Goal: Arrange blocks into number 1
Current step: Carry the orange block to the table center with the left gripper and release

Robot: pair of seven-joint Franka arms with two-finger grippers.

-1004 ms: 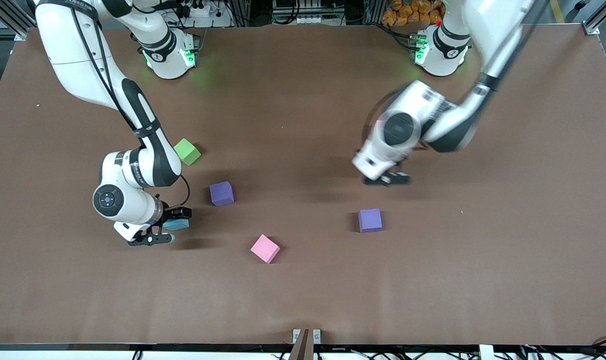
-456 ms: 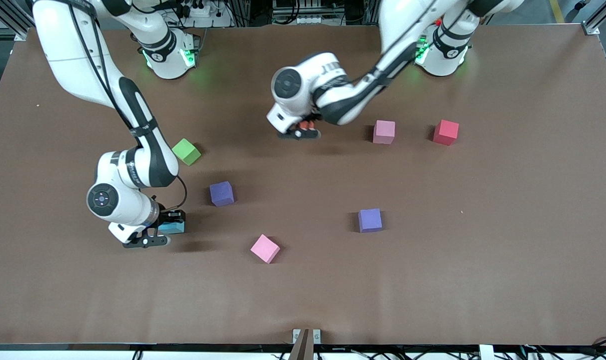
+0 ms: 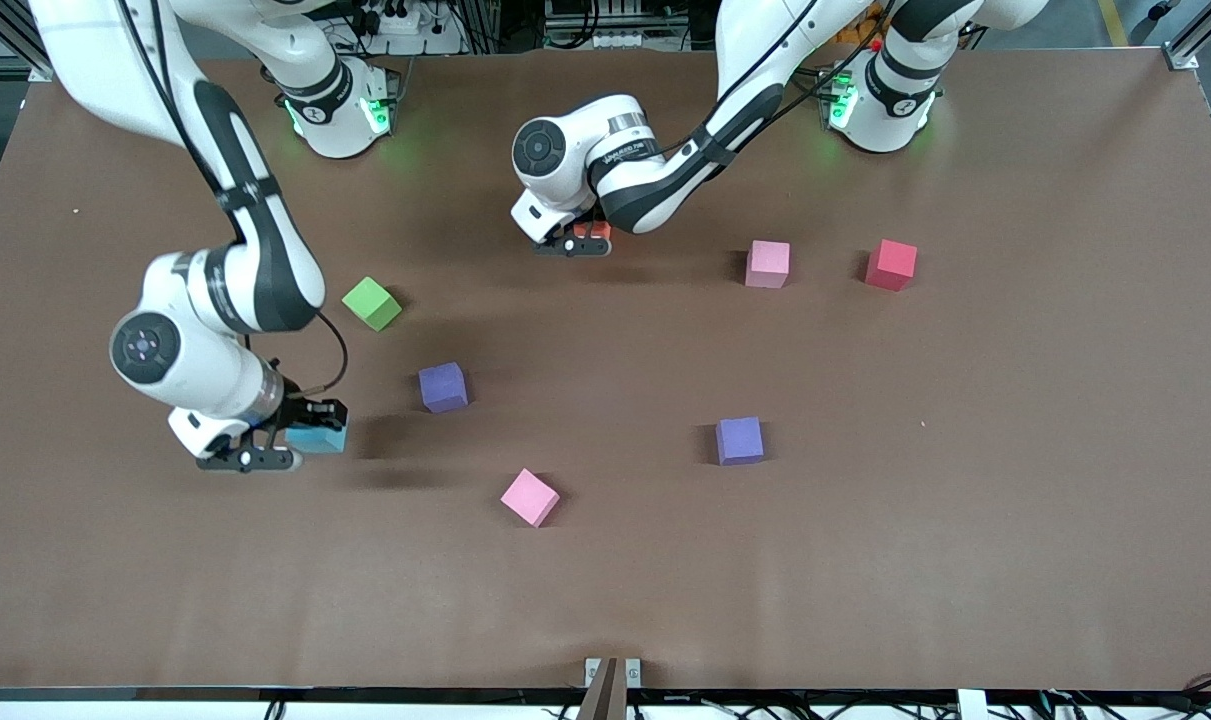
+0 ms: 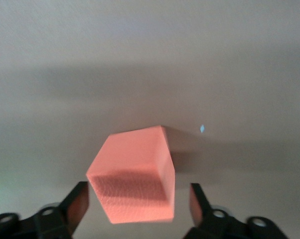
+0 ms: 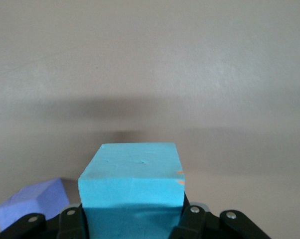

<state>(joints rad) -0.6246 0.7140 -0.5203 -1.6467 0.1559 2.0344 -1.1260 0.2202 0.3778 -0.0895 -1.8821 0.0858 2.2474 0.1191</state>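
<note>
Gaping now, left claw (image 4: 135, 204) around orange block (image 4: 135, 181)

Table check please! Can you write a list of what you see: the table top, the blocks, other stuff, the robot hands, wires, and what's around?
Surface: brown table, bare between blocks.
Job's things: orange block between left hand's fingers; sky blue block held; two purple blocks; two pink blocks.
Clutter: green cube, red cube.
Grippers: left hand open around orange block; right hand shut on sky blue block.
Cables: black cable at right wrist.
Surroundings: metal frame, wires past the bases.
</note>
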